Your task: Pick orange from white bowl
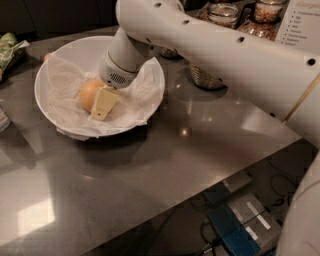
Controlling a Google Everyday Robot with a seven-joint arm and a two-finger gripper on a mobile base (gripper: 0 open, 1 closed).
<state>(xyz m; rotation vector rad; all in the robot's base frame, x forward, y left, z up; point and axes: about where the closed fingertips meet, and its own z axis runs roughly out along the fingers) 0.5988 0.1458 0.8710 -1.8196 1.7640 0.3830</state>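
Down in the white bowl, the claw touches the orange — whether gripping, cannot tell.

A dark grey, glossy table fills most of the frame, with a bright patch of reflected light at lower left. At lower right, the floor holds cables and a blue box. A dark wall runs along the top left. The gripper is at upper left, above the table.

pincer at orange in white bowl, bowl on table, jars behind it
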